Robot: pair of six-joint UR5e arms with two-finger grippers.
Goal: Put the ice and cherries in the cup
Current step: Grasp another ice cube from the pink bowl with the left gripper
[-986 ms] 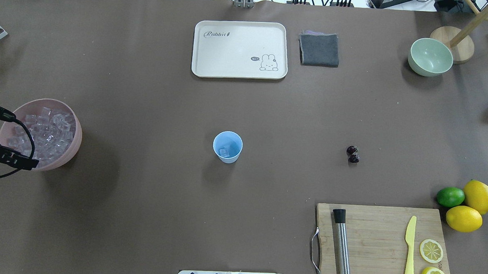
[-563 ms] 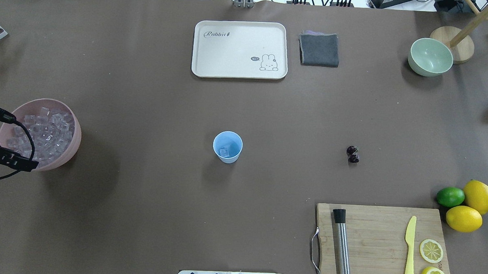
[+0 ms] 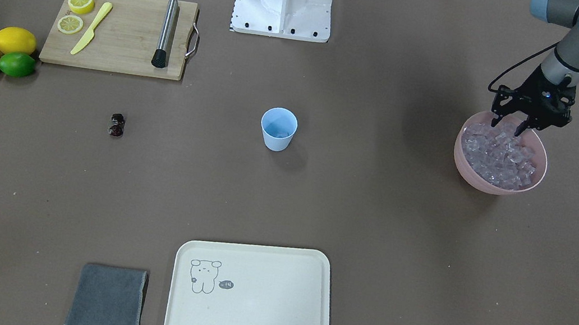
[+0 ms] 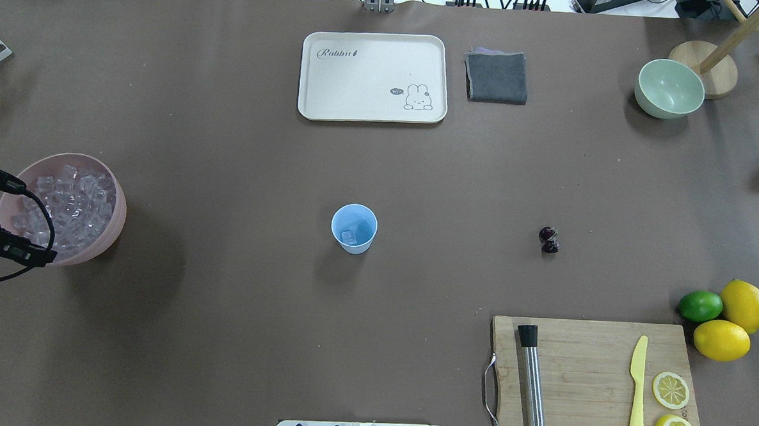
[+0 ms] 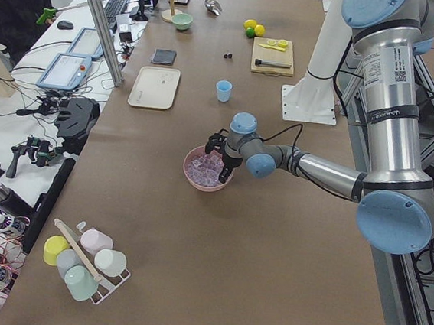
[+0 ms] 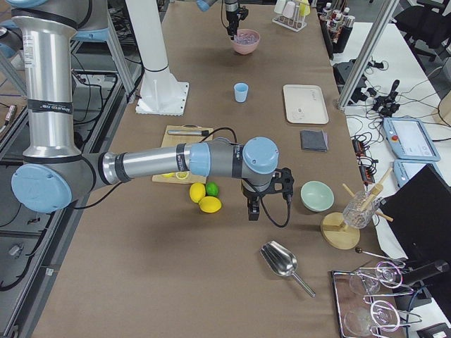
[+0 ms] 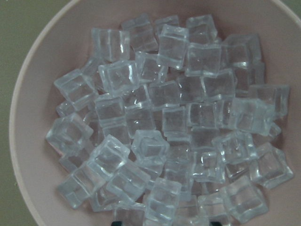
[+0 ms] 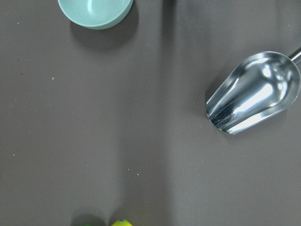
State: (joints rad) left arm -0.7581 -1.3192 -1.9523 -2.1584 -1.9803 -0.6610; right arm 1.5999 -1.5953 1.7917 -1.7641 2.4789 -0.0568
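The light blue cup (image 4: 354, 228) stands mid-table and holds one ice cube (image 4: 348, 236); the front view shows the same cup (image 3: 278, 128). The cherries (image 4: 549, 240), a dark joined pair, lie on the table to its right. More ice (image 7: 174, 122) fills the pink bowl (image 4: 116, 195) at the table's left end. My left gripper (image 3: 508, 127) hangs open just above the ice at the bowl's (image 3: 495, 188) robot-side rim, nothing between its fingers. My right gripper (image 6: 252, 208) hovers near the pale green bowl, wide open.
A wooden cutting board (image 4: 591, 350) holds a steel muddler (image 4: 532, 386), a yellow knife (image 4: 637, 391) and lemon slices. Two lemons and a lime (image 4: 700, 306) sit beside it. A cream tray (image 4: 373, 77), grey cloth (image 4: 497, 76), green bowl (image 4: 669, 88) and metal scoop (image 8: 254, 92) lie around.
The left gripper has shifted slightly toward the table's left edge over the pink bowl. Cup, cherries and everything else stay put.
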